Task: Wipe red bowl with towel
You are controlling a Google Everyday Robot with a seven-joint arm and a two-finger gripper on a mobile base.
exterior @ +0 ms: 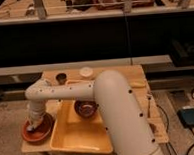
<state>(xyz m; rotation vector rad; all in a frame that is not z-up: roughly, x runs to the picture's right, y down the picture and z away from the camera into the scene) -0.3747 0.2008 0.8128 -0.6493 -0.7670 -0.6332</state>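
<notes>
The end effector (pixel 37 122) sits inside the red bowl (pixel 29 136), presumably to take hold there; its grip state cannot be determined.

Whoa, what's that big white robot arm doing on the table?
The robot's arm reaches across the wooden table, and its gripper is down in the red bowl at the table's front left corner. It's presumably there to take hold of something, but I can't tell whether the gripper is open or closed, and the towel is hard to make out there. Right beside the bowl is a yellow tub with a dark bowl sitting inside it.
</notes>
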